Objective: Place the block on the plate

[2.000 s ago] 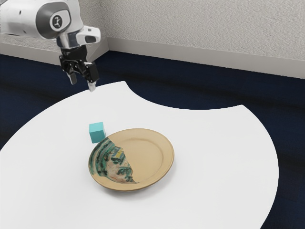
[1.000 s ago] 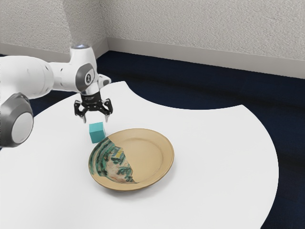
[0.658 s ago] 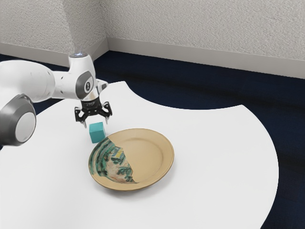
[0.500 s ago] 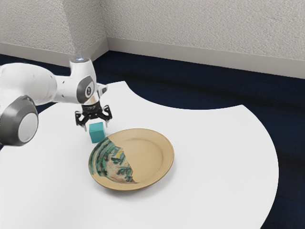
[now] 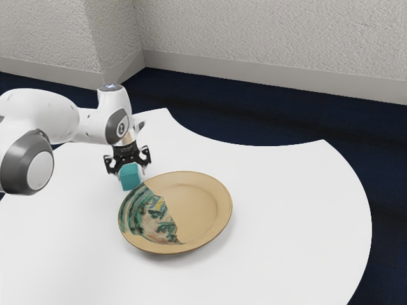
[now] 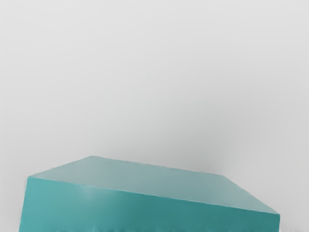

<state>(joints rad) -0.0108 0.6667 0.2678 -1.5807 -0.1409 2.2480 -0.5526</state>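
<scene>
Pincer (image 5: 131,173) is hanging low at the teal block (image 5: 130,178), fingers spreading to either side, grip released. Block is resting on the white table (image 5: 280,235), just beside the tan plate's (image 5: 197,203) patterned side.

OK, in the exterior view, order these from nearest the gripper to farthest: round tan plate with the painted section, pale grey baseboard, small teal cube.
1. Small teal cube: right at the gripper.
2. Round tan plate: beside the cube, toward the exterior view's right.
3. Pale grey baseboard: across the dark blue floor, beyond the table.
</scene>
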